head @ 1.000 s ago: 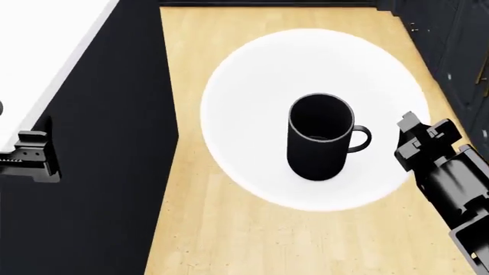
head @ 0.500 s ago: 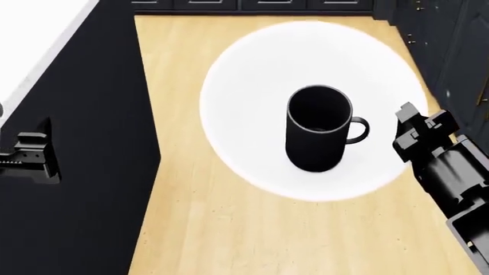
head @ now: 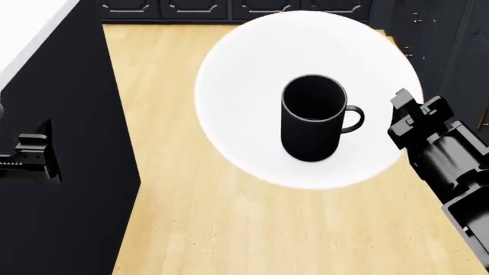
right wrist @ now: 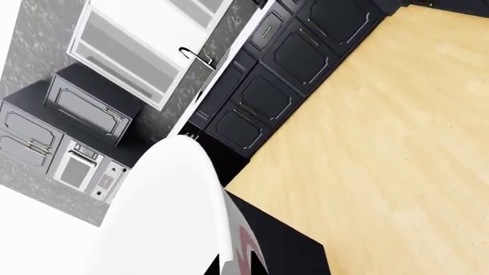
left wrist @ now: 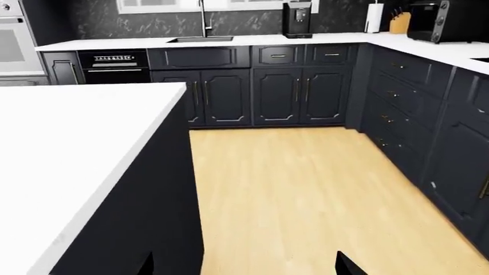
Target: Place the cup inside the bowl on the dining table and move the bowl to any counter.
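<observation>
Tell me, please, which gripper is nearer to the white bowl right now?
The right gripper: it sits at the rim of the bowl, beside the cup. The left gripper is far off, by the dining table.

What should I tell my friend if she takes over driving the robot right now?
Right gripper: shut on the rim of the bowl, holding it in the air over the wooden floor.
Left gripper: holds nothing; it is open.
The cup stands upright inside the bowl, so that step is done.
The dining table is at the robot's left.
Left to do: carry the bowl to the counter with the sink and set it down gently, keeping it level so the cup does not tip.
</observation>
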{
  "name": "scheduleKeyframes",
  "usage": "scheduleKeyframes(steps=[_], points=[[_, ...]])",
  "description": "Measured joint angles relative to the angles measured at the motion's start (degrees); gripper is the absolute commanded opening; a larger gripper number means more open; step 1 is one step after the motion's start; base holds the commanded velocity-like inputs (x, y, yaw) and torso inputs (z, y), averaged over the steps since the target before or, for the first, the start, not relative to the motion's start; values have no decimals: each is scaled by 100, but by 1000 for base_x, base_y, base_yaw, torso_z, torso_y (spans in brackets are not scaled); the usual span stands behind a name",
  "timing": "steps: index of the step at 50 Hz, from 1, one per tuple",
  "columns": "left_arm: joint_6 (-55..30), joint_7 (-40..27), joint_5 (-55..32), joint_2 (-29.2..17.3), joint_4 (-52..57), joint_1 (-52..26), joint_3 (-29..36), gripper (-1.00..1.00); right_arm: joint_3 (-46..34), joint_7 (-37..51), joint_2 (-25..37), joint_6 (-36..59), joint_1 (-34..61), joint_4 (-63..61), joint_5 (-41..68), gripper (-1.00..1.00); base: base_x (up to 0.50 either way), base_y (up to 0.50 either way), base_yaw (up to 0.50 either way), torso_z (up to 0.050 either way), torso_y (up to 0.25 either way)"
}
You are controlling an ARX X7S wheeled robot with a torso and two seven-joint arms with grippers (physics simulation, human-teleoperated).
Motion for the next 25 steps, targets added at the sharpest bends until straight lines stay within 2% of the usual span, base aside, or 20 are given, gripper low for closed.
scheduleKeyframes(steps=[6,25], points=[[24,8,10,5,-21,-4,16,100,-30,-18,4,11,16,22,-5,-100,500,-149,0,0,2],[105,30,27,-6,-58,46,27,100,-148,-98,-12,10,71,109,-53,-100,500,-6,0,0,2]])
